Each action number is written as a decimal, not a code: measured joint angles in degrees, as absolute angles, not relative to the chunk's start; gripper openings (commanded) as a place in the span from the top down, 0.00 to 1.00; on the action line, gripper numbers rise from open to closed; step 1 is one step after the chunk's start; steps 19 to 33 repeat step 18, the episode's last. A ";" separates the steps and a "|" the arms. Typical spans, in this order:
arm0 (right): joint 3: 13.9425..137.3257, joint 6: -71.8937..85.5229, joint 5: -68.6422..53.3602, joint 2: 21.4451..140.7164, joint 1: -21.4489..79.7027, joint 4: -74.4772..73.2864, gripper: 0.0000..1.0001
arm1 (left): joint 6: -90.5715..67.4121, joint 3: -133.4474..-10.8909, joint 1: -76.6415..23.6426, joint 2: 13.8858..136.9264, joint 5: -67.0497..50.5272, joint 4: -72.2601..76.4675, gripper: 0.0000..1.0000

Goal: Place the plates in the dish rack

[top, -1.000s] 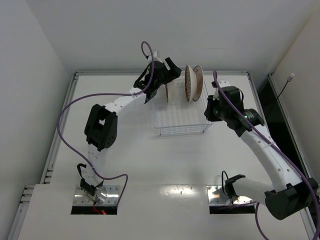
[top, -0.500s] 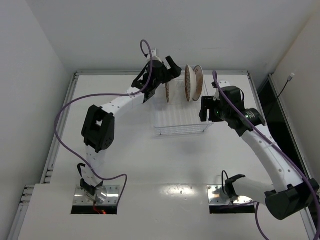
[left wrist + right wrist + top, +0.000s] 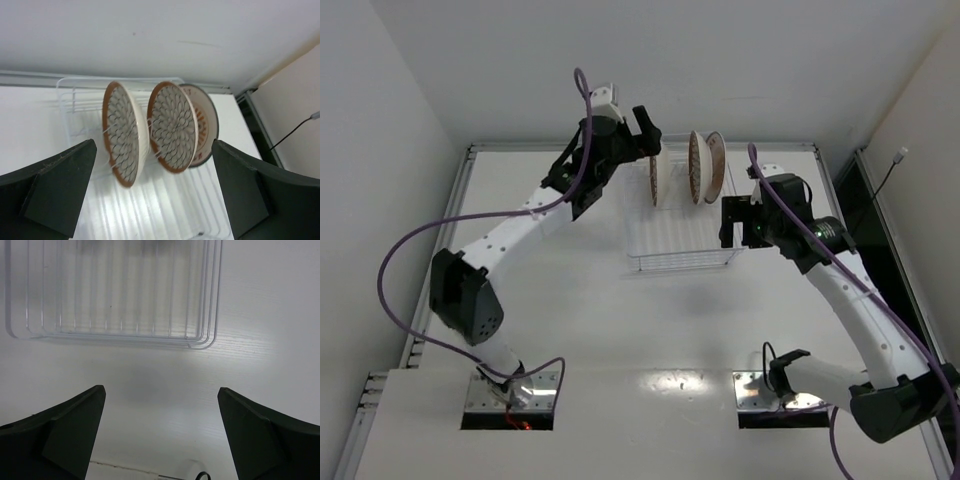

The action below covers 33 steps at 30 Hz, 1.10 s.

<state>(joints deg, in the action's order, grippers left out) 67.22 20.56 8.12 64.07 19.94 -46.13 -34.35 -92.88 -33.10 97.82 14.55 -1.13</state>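
Our left tool [image 3: 645,135], wide and empty, has drawn up and back from the dish rack [image 3: 680,248] on the bench [image 3: 620,330], where all three plates [image 3: 172,127] stand upright in its far slots, so we judge the loading done; the right tool [image 3: 161,389] hovers wide and empty.

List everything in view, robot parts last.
Brown-rimmed plates: 2, brown-and-white petal pattern, standing on edge side by side in the rack's far end.
White plate: 1, dark ring, orange centre, standing on edge just behind the second patterned plate.
Dish rack: 1, white wire, middle of the table; near part holds nothing.
Table: 1, white.
Cables: 2, purple, one along each arm.
Left end effector: black, open, raised beside the plates.
Right end effector: black, open, at the rack's right side.
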 measured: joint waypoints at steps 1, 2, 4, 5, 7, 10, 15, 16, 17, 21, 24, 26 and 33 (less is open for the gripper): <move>67.22 20.56 8.19 64.03 19.94 -46.48 0.07 | -32.77 -90.63 -33.82 95.35 15.57 -1.48 0.00; 67.22 20.56 8.36 63.96 19.94 -46.94 0.07 | -31.46 -88.42 -34.74 92.97 16.69 -1.76 0.00; 67.22 20.58 8.64 63.79 19.94 -47.88 0.07 | -28.84 -83.07 -36.84 87.31 18.68 -3.05 0.00; 67.22 20.56 8.88 63.72 19.94 -48.31 0.07 | -27.42 -80.36 -37.98 84.09 19.51 -3.66 0.00; 67.22 20.56 9.32 63.59 19.94 -48.93 0.07 | -25.56 -75.99 -39.62 78.43 20.62 -4.80 0.00; 67.22 20.56 10.90 63.13 19.94 -50.11 0.07 | -23.46 -70.22 -40.14 69.43 23.09 -6.87 0.00; 67.22 20.47 13.26 62.00 19.94 -51.77 0.07 | -21.34 -60.71 -40.14 57.01 28.01 -8.51 0.00; 67.22 20.40 13.54 61.80 19.94 -52.01 0.07 | -20.80 -58.85 -40.14 55.00 28.99 -8.54 0.00; 67.22 20.34 13.91 61.58 19.94 -52.31 0.06 | -20.03 -57.01 -40.14 53.17 30.15 -8.49 0.00; 67.22 20.29 14.31 61.39 19.94 -52.66 0.06 | -19.40 -55.40 -40.14 51.64 31.24 -8.34 0.00; 67.22 20.29 14.31 61.39 19.94 -52.66 0.06 | -19.40 -55.40 -40.14 51.64 31.24 -8.34 0.00; 67.22 20.29 14.31 61.39 19.94 -52.66 0.06 | -19.40 -55.40 -40.14 51.64 31.24 -8.34 0.00; 67.22 20.29 14.31 61.39 19.94 -52.66 0.06 | -19.40 -55.40 -40.14 51.64 31.24 -8.34 0.00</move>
